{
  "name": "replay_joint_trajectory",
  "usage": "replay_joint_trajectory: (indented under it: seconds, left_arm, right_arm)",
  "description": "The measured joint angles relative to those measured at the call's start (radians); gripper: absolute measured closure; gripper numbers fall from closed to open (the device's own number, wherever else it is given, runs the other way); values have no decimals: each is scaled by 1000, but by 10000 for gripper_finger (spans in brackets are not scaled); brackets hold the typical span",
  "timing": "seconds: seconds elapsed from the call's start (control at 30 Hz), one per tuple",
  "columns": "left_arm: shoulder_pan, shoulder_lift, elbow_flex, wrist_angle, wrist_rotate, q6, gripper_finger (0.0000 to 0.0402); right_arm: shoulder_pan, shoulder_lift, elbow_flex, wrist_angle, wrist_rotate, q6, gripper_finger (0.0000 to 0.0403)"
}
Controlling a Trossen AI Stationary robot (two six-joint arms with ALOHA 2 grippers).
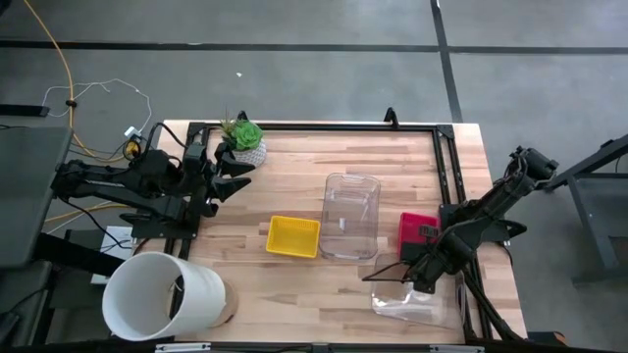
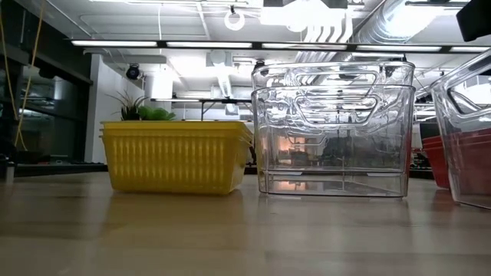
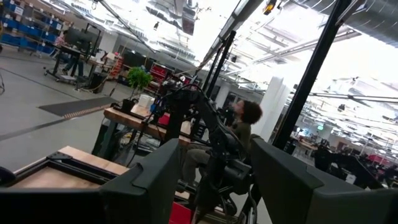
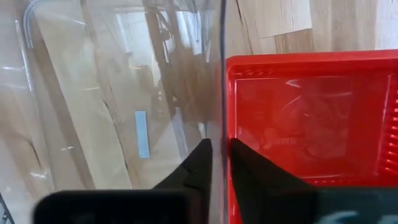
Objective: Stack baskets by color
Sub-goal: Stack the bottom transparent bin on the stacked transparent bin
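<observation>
High cam: straight down, far, whole table [image 1: 294, 284]. Low cam: table height, level, close on yellow basket [image 2: 176, 157] + clear basket [image 2: 334, 130], both also in high. L wrist: faces room. R wrist: close, down onto baskets.

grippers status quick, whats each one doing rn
left gripper: open, holding nothing, parked near the plant.
right gripper: closed on the wall of the clear basket, next to the red basket.
</observation>
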Motion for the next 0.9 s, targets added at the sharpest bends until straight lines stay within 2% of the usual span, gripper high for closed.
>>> replay_joint_trajectory:
  seconds: [0.13, 0.6, 0.9]
  left_arm:
    - [0, 0, 0, 0, 0, 0, 216]
    - [0, 0, 0, 0, -2, 1, 216]
    - [0, 0, 0, 0, -4, 8, 216]
  right_arm:
    - [0, 0, 3, 0, -3, -4, 397]
    - [0, -72, 63, -17, -12, -24, 402]
    - [0, -211, 63, 91, -200, -11, 402]
